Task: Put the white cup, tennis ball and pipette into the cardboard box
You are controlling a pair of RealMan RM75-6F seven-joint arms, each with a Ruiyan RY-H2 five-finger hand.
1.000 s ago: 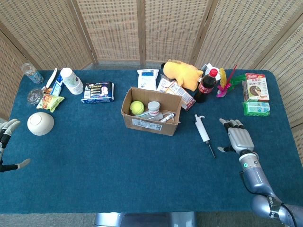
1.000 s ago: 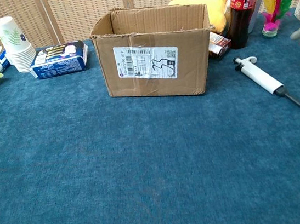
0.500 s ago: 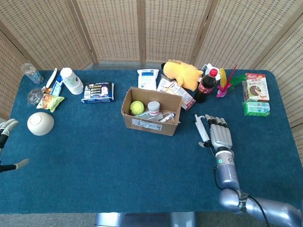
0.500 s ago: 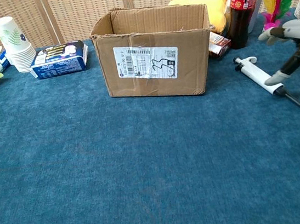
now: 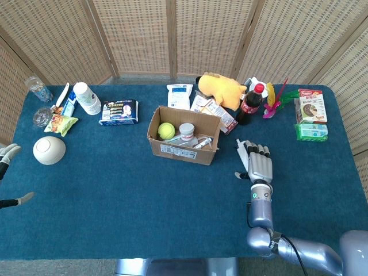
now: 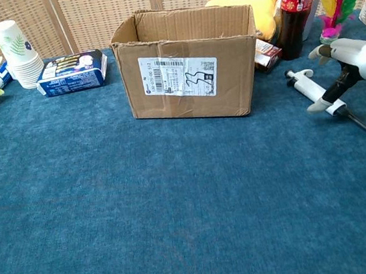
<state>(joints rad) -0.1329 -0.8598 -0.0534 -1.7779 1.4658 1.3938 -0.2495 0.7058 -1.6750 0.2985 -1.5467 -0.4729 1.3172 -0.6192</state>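
The pipette (image 6: 313,92) lies flat on the table to the right of the cardboard box (image 5: 183,150), its long axis slanting from the white plunger head at the far end, near the cola bottle (image 5: 250,103), to the thin dark tip pointing toward the robot and slightly rightward. The right hand (image 5: 258,165) is spread flat directly over the pipette, fingers extended toward the far side and apart, thumb out toward the box; in the chest view a fingertip (image 6: 317,106) sits at the pipette's barrel, but whether it actually touches cannot be told, and nothing is gripped. The left hand (image 5: 7,154) shows only partly at the left table edge, fingers apart and holding nothing. Inside the open box sit the tennis ball (image 5: 166,130), fuzzy yellow-green, and the white cup (image 5: 186,130) beside it. The box is plain brown corrugated card with a printed white label on its near face. The table (image 5: 132,201) is covered in a deep blue napped cloth. Behind it stand folding screens (image 5: 144,34) of woven cane in wooden frames. A round white bowl (image 5: 49,150) rests near the left edge.
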